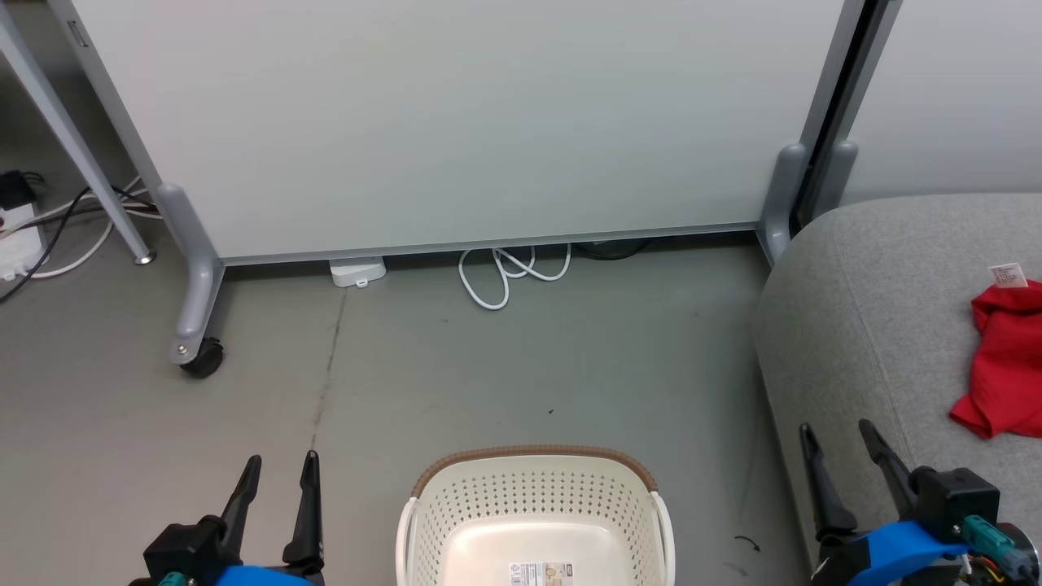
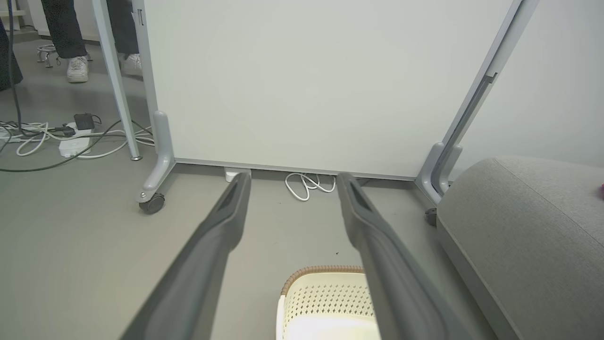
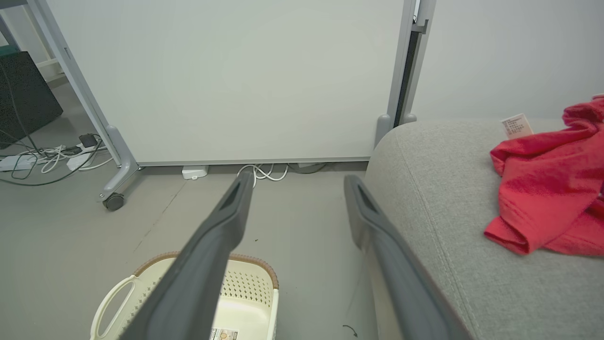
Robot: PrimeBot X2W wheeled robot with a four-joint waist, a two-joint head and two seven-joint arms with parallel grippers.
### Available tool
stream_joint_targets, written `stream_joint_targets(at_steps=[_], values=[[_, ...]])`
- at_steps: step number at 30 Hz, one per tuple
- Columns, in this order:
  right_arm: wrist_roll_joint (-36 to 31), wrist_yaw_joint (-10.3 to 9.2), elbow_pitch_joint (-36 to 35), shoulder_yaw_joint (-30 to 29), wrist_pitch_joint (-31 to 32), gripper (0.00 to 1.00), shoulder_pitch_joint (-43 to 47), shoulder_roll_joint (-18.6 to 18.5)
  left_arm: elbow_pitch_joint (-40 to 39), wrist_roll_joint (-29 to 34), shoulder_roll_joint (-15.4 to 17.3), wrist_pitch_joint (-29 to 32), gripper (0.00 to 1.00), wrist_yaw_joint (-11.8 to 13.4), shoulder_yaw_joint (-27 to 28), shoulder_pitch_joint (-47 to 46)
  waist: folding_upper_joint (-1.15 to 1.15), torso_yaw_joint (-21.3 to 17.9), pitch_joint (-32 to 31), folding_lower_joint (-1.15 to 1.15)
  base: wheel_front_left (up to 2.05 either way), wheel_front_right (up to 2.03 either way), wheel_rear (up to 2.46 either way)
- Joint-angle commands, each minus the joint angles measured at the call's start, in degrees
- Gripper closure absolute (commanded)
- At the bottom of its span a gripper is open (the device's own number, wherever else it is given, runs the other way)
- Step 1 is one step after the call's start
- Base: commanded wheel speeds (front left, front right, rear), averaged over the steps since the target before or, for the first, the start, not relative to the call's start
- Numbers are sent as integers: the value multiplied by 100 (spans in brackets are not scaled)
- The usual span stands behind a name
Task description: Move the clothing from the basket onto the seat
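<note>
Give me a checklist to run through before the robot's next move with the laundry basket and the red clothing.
1. Basket empty: cannot tell; the visible part holds only a label, and the near end is cut off.
2. Red clothing on the seat cushion: ok, lying on top.
3. Left tool free: ok, open and holding nothing.
4. Right tool free: ok, open and holding nothing.
5. Clothing clear of the cushion's edge: ok, well in from the rounded corner.
</note>
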Motion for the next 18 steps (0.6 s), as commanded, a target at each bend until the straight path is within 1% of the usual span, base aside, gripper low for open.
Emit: stream_joint_targets(at_steps=[1, 18], values=[[23, 3, 11, -8, -32, 0, 58, 2, 3, -22, 31, -14, 0, -8, -16, -69, 0, -13, 2, 0, 0, 0, 0], [107, 3, 92, 54, -28, 0, 1, 3, -88, -83, 30, -14, 0, -9, -115, 61, 0, -83, -7, 0, 0, 0, 0]])
